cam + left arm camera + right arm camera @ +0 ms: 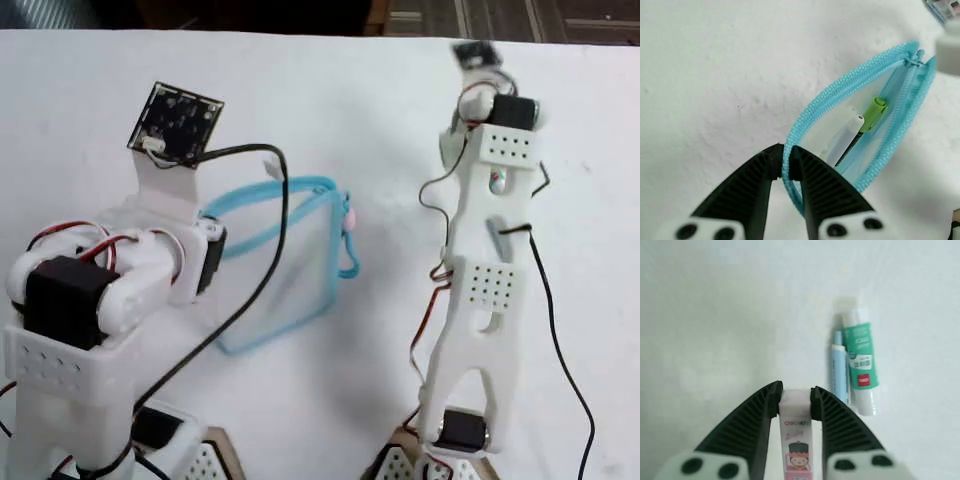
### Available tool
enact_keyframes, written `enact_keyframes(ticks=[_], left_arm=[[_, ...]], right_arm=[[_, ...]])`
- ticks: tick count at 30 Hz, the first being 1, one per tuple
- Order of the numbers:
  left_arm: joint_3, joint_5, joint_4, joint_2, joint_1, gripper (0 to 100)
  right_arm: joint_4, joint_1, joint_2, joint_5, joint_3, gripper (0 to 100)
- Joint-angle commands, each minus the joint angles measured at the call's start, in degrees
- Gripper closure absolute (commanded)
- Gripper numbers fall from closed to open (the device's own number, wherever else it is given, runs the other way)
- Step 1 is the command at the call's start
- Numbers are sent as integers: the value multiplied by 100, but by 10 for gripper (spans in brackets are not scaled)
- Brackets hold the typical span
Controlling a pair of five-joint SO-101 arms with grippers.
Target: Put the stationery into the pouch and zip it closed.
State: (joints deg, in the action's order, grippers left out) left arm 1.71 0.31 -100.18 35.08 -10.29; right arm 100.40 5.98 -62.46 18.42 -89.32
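Eraser [796, 432] bearing cartoon label [798, 457] sits clamped in right gripper [795, 391].

White table [330, 90], matte, slightly textured; dark tiled floor [480, 15] beyond its far edge.

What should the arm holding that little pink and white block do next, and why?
Probably lift the block and carry it over to the pouch. The right gripper is shut on it, while the left gripper pinches the pouch's zipper edge, so its mouth gapes with pens inside. A glue stick lies on the table nearby, not yet packed.
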Motion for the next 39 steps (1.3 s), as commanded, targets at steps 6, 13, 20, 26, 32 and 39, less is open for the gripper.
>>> enact_keyframes(ticks=[6, 13, 20, 26, 32, 39], left_arm=[[13, -18, -141, -211, 18, 977], [13, -26, -141, -211, 18, 977], [13, -26, -141, -211, 18, 977], [13, -26, -141, -211, 18, 977], [13, -35, -141, -211, 18, 977], [13, -35, -141, -211, 18, 977]], right_arm=[[127, -75, 1974, -1275, 114, 982], [127, -110, 4892, -1451, 4818, 982], [110, -884, 7873, -1081, 9837, 982], [110, -1903, 9341, -949, 11130, 982], [-488, -2888, 10149, -1011, 10822, 981], [-3152, -2897, 11284, -2664, 10356, 981]])
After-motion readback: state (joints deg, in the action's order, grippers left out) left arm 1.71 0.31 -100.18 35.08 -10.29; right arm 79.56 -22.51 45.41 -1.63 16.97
